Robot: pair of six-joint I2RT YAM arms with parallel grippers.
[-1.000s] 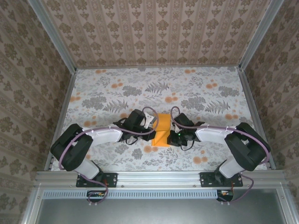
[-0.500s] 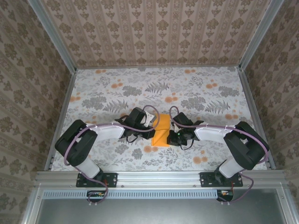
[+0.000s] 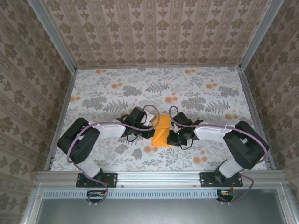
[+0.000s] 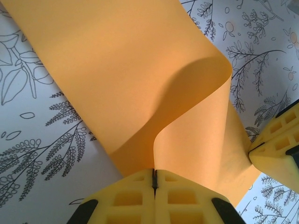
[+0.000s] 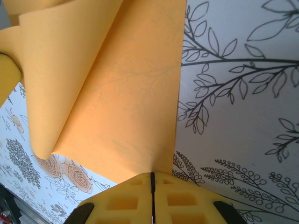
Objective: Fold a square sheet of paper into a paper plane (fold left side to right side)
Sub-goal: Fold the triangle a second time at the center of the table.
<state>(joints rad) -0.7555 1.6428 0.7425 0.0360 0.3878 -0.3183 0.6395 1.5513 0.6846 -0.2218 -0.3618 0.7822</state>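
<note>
Overhead, the desk [image 3: 117, 88] wears a pale cloth printed with grey ferns and small orange flowers. Brown patterned wallpaper walls [image 3: 154, 32] box it in on three sides, and a grey aluminium rail [image 3: 159, 177] runs along the near edge where both arms are bolted.

From above, the bright orange square sheet of paper [image 3: 162, 130] reads as a narrow upright strip near the middle of the desk, closer to the near edge than the far one. The left gripper [image 3: 153, 126] meets its left side and the right gripper [image 3: 173, 132] its right side. How the paper curves is hard to judge from up there.

The wrist views settle that. From the left wrist, the sheet rises out of the seam between the yellow fingers [image 4: 135, 200], bulges into a soft rounded loop, and flattens onto the cloth beyond. The other gripper's yellow finger touches the paper at the right edge of that view. From the right wrist, one layer lies flat on the cloth while another curls over it from the left, and the paper's near edge runs into the seam of the yellow fingers [image 5: 180, 200].

Each gripper is pressed together, pinching the sheet at its edge.
</note>
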